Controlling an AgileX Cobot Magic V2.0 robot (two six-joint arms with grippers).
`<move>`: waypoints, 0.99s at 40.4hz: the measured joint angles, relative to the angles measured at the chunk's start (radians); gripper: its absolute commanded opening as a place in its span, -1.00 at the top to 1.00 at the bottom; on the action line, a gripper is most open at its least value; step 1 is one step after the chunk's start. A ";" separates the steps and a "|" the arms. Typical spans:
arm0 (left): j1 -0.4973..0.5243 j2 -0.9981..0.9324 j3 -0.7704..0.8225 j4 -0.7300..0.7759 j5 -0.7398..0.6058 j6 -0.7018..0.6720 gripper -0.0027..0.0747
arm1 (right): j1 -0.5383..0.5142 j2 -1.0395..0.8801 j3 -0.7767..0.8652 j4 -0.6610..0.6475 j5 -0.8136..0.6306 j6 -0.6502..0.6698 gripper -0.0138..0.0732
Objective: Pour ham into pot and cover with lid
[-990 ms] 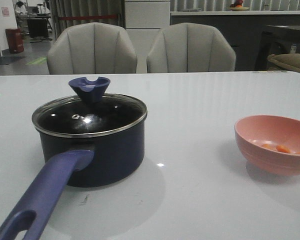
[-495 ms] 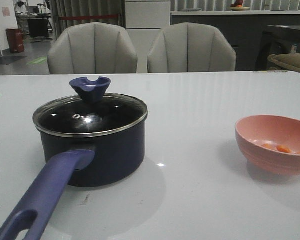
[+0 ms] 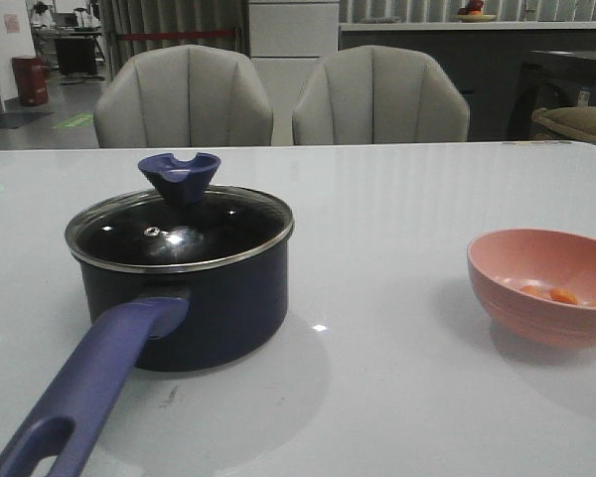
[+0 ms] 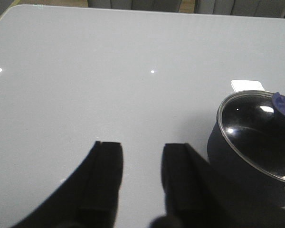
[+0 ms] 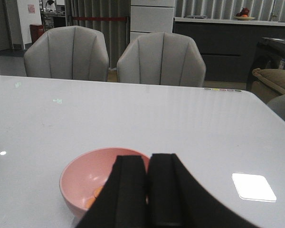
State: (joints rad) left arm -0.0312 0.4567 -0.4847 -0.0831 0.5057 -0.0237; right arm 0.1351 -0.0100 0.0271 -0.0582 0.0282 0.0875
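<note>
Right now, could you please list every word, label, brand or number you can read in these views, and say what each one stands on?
None can be read.
The pot, the lid and the pink bowl carry no visible lettering.
A pinkish sign on the far wall: too small and blurred to read.
A row of small coloured marks at the table's far edge: too small to tell whether it is text.

counter (image 3: pixel 397 397): pale grey, glossy, with small bright light reflections on it
bowl (image 3: pixel 546 286): pink, round, upright on the counter's right side
chairs: two grey padded ones side by side behind the counter's far edge, left chair (image 3: pixel 183 97), right chair (image 3: pixel 379 95)
cabinet (image 3: pixel 293 28): light drawer unit behind the chairs
red bin (image 3: pixel 29 79): on the floor, far left background
</note>
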 measured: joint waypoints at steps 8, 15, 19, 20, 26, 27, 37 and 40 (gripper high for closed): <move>0.000 0.004 0.000 0.006 0.021 0.000 -0.78 | 0.000 0.000 0.000 0.000 0.000 0.000 0.35; -0.002 0.081 -0.062 0.006 0.093 0.000 -0.77 | 0.000 0.000 0.000 0.000 0.000 0.000 0.35; -0.011 0.159 -0.146 0.006 0.144 0.000 -0.77 | 0.000 0.000 0.000 0.000 0.000 0.000 0.35; -0.015 0.186 -0.166 0.004 0.157 0.000 -0.77 | 0.000 0.000 0.000 0.000 0.000 0.000 0.35; -0.042 0.344 -0.312 -0.025 0.235 0.000 -0.77 | 0.000 0.000 0.000 0.000 0.000 0.000 0.35; -0.048 0.367 -0.339 -0.032 0.247 0.000 -0.77 | 0.000 0.000 0.000 0.000 0.000 0.000 0.35; -0.190 0.614 -0.536 -0.065 0.292 -0.007 -0.77 | 0.000 0.000 0.000 0.000 0.000 0.000 0.35; -0.250 0.688 -0.582 -0.066 0.299 -0.022 -0.77 | 0.000 0.000 0.000 0.000 0.000 0.000 0.35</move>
State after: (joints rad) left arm -0.2810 1.1443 -1.0667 -0.1495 0.8051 -0.0454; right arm 0.1351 -0.0100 0.0271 -0.0582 0.0282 0.0875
